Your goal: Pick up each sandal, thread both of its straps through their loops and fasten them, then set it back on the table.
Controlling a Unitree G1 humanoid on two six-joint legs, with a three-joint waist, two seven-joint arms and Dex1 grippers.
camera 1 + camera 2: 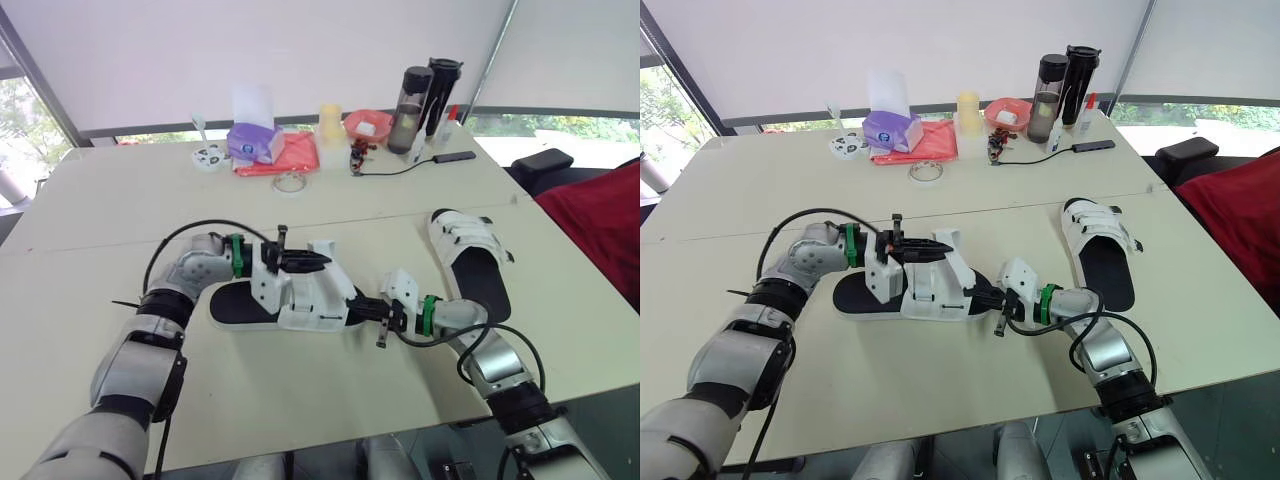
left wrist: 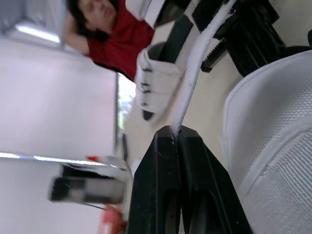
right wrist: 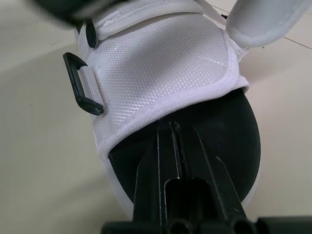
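A white sandal with a black footbed (image 1: 290,300) lies mid-table. My left gripper (image 1: 318,262) is over its upper, shut on the thin edge of a white strap (image 2: 195,63), which runs up from the gripper (image 2: 174,130). My right gripper (image 1: 366,310) is at the sandal's toe end, shut, its tips (image 3: 171,126) against the black footbed (image 3: 229,131) just below the white upper. On that upper's side hangs a black loop (image 3: 83,90), and a loose strap end (image 3: 258,22) stands up behind it. The second sandal (image 1: 468,255) lies flat to the right, straps across it.
Along the far edge are a purple tissue box (image 1: 255,140) on red cloth, a tape roll (image 1: 290,183), a yellow cup (image 1: 330,122), a pink bowl (image 1: 368,123), two dark bottles (image 1: 412,95) and a black device (image 1: 455,157) with a cable. A person in red (image 1: 600,220) sits at right.
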